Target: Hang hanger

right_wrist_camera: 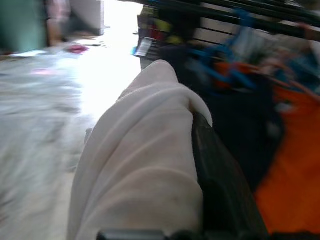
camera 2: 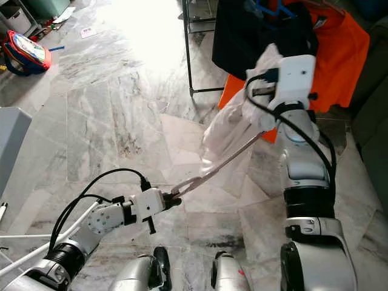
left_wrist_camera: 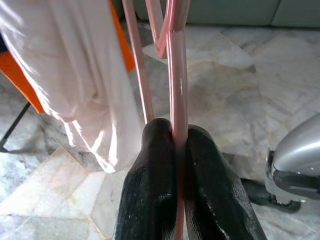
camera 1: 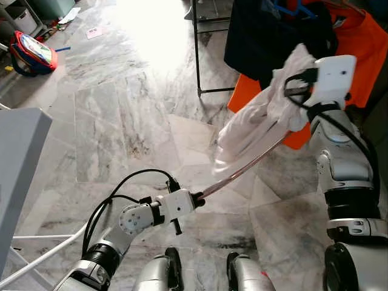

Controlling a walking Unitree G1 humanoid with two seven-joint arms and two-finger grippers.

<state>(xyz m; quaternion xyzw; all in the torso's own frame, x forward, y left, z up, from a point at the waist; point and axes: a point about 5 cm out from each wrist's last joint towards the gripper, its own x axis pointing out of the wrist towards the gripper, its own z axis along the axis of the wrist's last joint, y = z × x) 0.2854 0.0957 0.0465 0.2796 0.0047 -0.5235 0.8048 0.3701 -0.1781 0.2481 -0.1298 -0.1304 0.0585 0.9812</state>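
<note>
A pink hanger slants up from low in front of me into a white garment bunched on it. My left gripper is shut on the hanger's lower end; in the left wrist view the pink wire is pinched between both black fingers. My right gripper is raised high on the right, shut on the white garment, which wraps over its fingers. Just behind it stands a black clothes rack with a dark garment on a blue hanger and an orange garment on a pink one.
The floor is grey marble tile. A red and blue backpack lies far left. A grey table stands close on my left, with a white tube beside it. My feet are below the hanger.
</note>
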